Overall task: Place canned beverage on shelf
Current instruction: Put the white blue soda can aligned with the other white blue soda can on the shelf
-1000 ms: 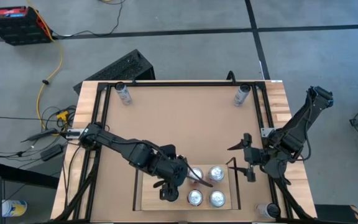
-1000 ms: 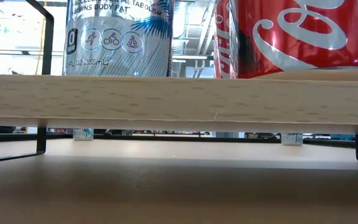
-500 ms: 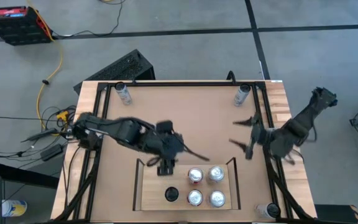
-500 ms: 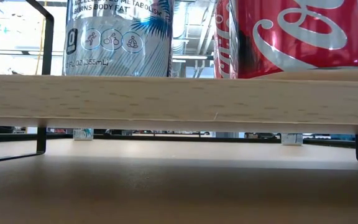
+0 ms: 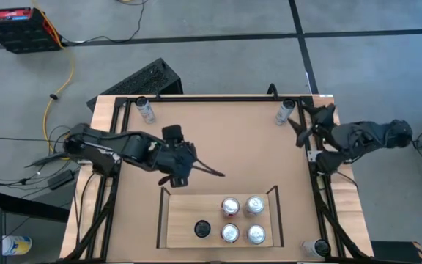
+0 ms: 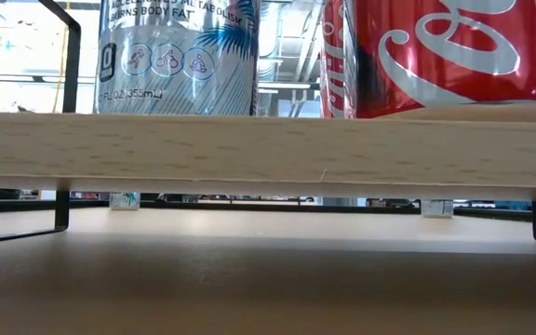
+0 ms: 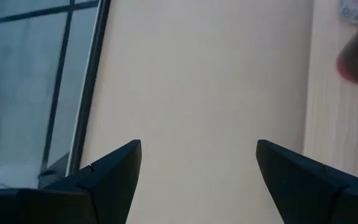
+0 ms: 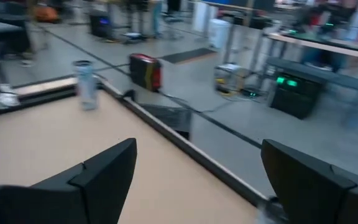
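Seen from above, the shelf (image 5: 218,220) lies at the bench's (image 5: 218,139) near edge, carrying five cans: a dark-topped can (image 5: 201,229) and four silver-topped cans (image 5: 243,218). The left tool (image 5: 211,171) hangs released and empty just behind the shelf; the right tool (image 5: 308,125), released too, is beside a far-corner can (image 5: 284,111).

At bench height, a pale can (image 6: 179,56) and a red can (image 6: 440,56) stand on the shelf board.

The left wrist view shows spread fingers (image 7: 114,174) over bare bench.

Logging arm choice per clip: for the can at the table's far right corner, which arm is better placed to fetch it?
Right. The right gripper is open, empty and just beside the far-right can. The left gripper, also open and empty, sits mid-table behind the shelf, farther from that can.
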Controlling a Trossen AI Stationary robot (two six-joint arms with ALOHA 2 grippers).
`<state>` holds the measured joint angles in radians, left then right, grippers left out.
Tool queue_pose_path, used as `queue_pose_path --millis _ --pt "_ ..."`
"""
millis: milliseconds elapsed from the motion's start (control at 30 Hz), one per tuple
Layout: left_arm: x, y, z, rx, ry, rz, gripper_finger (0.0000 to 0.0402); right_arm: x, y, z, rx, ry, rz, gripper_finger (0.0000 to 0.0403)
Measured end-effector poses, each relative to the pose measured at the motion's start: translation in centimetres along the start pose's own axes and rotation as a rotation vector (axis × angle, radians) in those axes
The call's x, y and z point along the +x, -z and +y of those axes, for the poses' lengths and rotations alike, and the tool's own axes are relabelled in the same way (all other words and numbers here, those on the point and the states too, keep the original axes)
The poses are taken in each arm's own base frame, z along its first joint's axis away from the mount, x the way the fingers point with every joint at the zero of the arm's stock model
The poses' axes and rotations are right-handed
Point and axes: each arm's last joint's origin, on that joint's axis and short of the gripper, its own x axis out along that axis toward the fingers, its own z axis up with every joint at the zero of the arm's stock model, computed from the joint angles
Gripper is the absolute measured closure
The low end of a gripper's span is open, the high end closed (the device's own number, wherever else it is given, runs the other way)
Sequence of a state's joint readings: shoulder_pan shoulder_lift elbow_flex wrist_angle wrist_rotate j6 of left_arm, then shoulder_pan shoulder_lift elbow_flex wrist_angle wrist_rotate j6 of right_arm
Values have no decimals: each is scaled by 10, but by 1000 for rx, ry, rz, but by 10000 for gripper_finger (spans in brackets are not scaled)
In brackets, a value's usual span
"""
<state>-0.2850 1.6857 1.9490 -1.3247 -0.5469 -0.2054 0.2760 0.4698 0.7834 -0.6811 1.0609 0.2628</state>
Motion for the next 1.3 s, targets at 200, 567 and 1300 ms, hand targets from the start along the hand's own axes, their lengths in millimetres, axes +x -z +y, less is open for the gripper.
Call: queue_pose_path --millis 200,567,1300 --pt "12 40 18 -119 93 -268 99 1 7 -20 20 164 44 33" --pt "56 80 27 -132 417 -829 99 13 16 -36 132 346 170 33" --pt "84 84 13 -113 486 -759 99 119 30 -71 200 341 524 33"
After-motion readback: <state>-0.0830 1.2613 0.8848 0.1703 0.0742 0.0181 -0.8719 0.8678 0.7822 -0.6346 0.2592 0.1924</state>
